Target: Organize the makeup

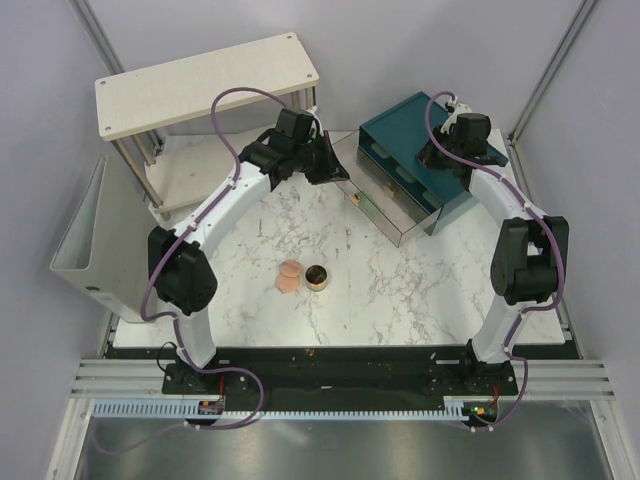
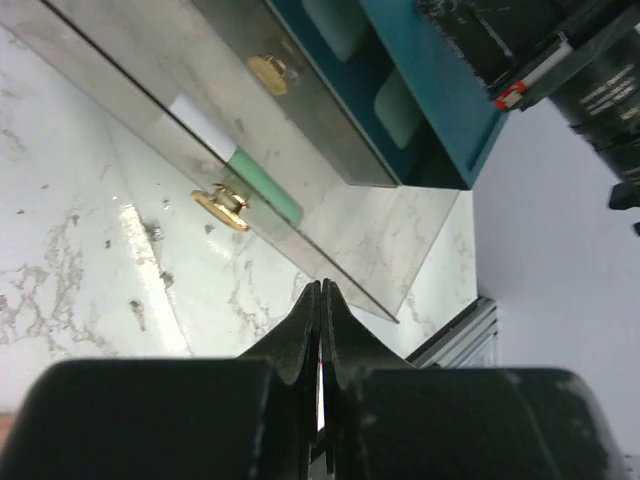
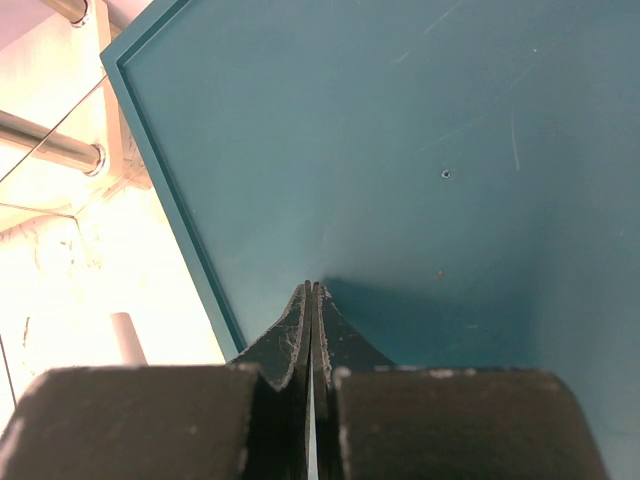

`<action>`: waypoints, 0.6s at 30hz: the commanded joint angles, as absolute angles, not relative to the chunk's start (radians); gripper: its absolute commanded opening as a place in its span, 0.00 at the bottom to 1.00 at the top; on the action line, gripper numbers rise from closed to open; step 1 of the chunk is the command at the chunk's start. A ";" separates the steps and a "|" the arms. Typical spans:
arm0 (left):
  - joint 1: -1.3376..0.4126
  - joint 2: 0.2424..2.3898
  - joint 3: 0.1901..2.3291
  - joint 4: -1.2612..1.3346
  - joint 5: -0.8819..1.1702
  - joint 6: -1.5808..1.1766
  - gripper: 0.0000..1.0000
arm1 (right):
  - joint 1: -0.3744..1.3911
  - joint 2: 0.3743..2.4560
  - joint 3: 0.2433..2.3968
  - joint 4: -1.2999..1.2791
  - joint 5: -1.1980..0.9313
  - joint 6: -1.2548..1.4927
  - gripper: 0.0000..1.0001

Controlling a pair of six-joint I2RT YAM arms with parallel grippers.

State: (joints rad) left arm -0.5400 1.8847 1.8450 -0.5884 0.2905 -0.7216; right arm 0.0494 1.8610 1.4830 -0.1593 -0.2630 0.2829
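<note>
Stretching between pale walls, the white marbled desk carries a two-tier light wooden shelf at its far left corner and the teal box at the far right, with a grey upright bin at its left edge; a clear drawer stands out of the box toward the centre; near the middle of the desk the peach-pink sponge and the gold-rimmed pot sit just beside each other, sponge on the left, both well apart from either arm, and only the top view shows them; the left wrist view alone gives the drawer up close, with a mint-green piece seen through its clear wall and a gold knob on its front; the left gripper hangs near the drawer's corner, fingers pressed together with nothing between them; the right wrist view is filled by the box's flat teal top, over which the right gripper sits, likewise closed on nothing; whether it touches the top cannot be told.
</note>
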 commanded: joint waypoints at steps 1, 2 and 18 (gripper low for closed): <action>-0.537 1.913 1.764 -0.603 0.229 -0.620 0.02 | 0.060 1.959 1.434 -0.420 -0.244 0.262 0.00; -0.537 1.942 1.763 -0.612 0.244 -0.618 0.02 | 0.060 1.960 1.436 -0.420 -0.242 0.262 0.00; -0.551 2.180 1.983 -0.617 0.337 -0.666 0.02 | 0.061 1.954 1.430 -0.420 -0.239 0.261 0.00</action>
